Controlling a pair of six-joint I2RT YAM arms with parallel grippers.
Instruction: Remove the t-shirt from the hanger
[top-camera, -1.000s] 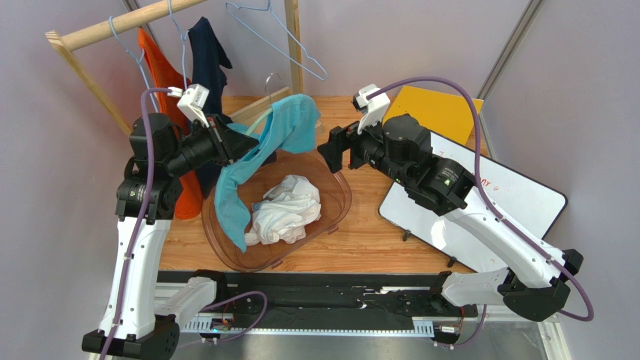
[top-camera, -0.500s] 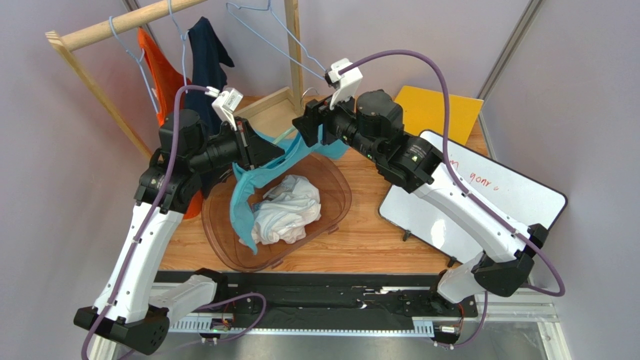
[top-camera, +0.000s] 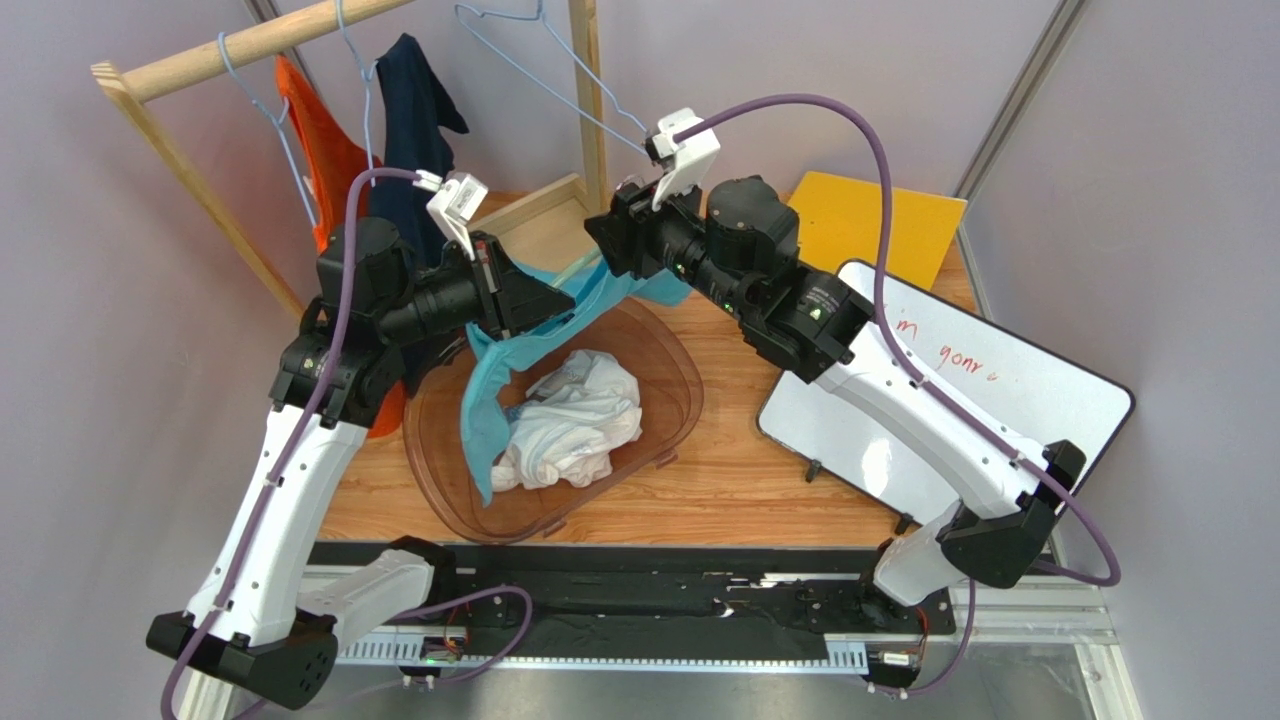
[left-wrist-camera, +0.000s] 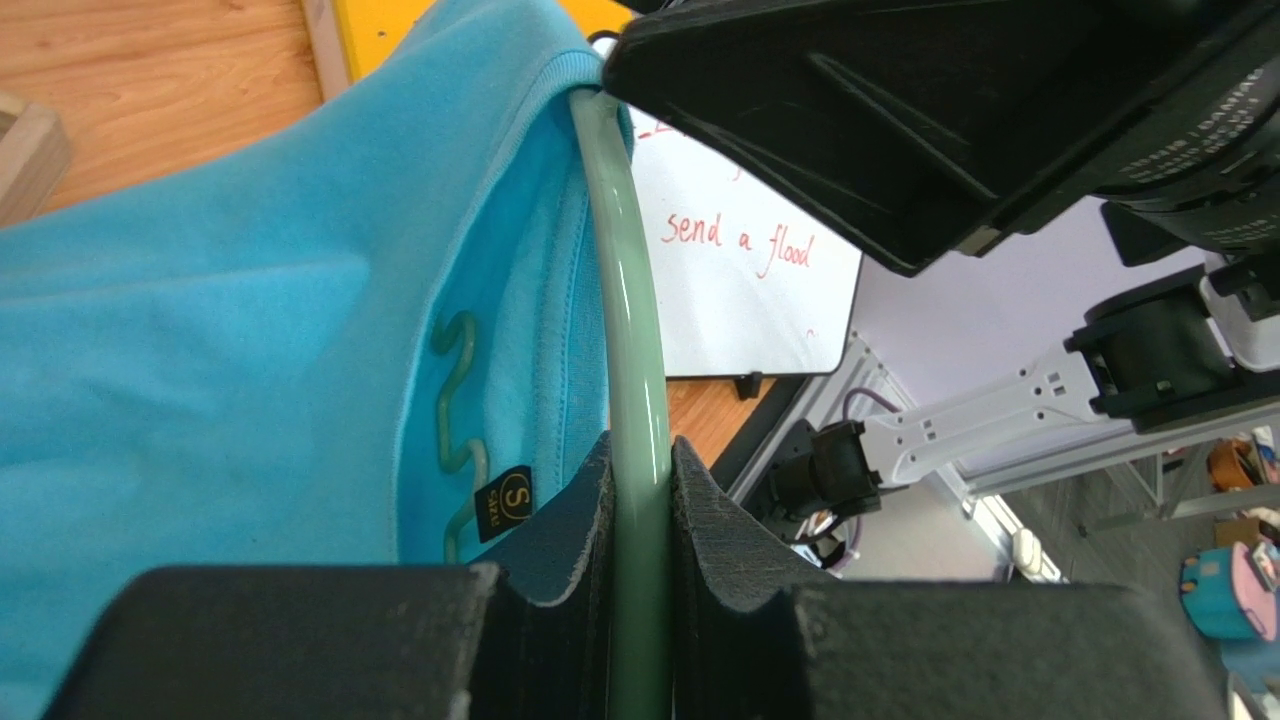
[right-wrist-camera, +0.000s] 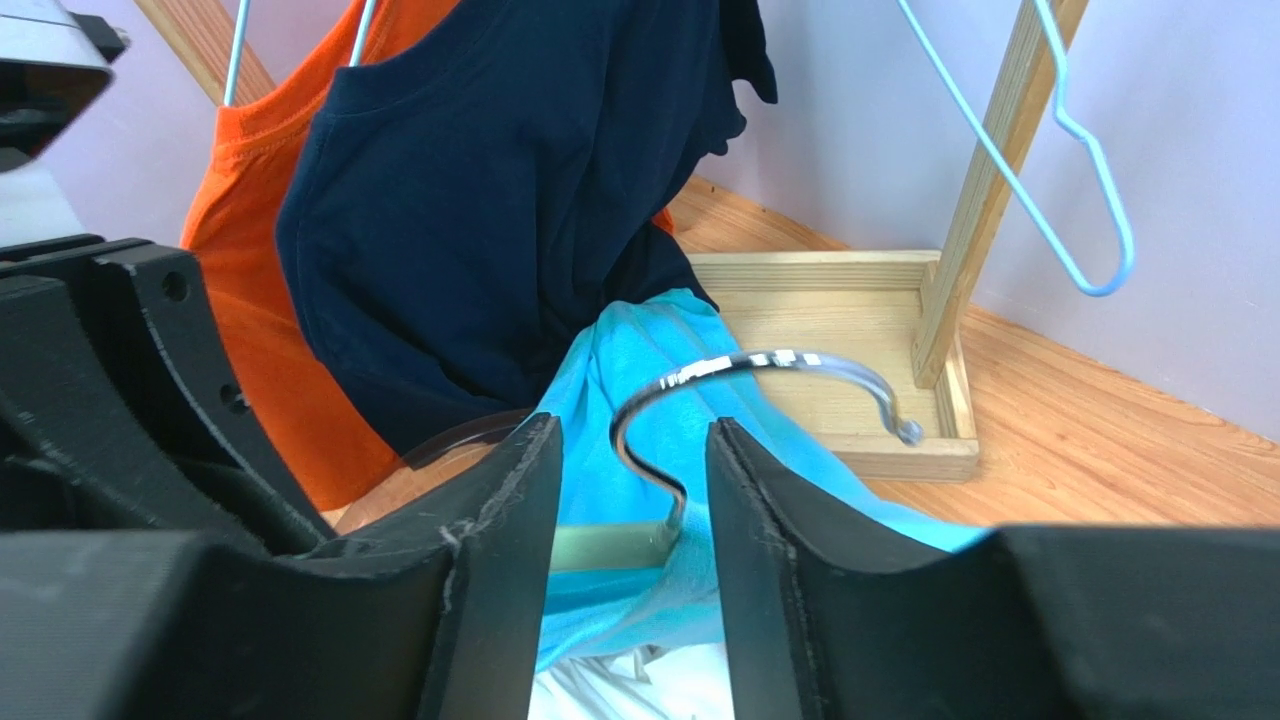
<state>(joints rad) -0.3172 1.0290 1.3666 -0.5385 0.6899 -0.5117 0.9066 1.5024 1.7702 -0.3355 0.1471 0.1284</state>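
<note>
Closing in since a second ago, right gripper (right-wrist-camera: 631, 465) is straddling the metal hook (right-wrist-camera: 766, 365), jaws apart, while left gripper (left-wrist-camera: 639, 495) is clamping the green hanger (left-wrist-camera: 621, 285); teal t-shirt (left-wrist-camera: 256, 330) looks ready to be pulled off.

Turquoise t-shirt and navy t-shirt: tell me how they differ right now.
The turquoise t-shirt sits on a green hanger clamped in the left gripper; the navy t-shirt hangs from the wooden rack. The turquoise one is bunched and trails down into the basket; the navy one hangs free, with no gripper on it. Both are on hangers.
</note>
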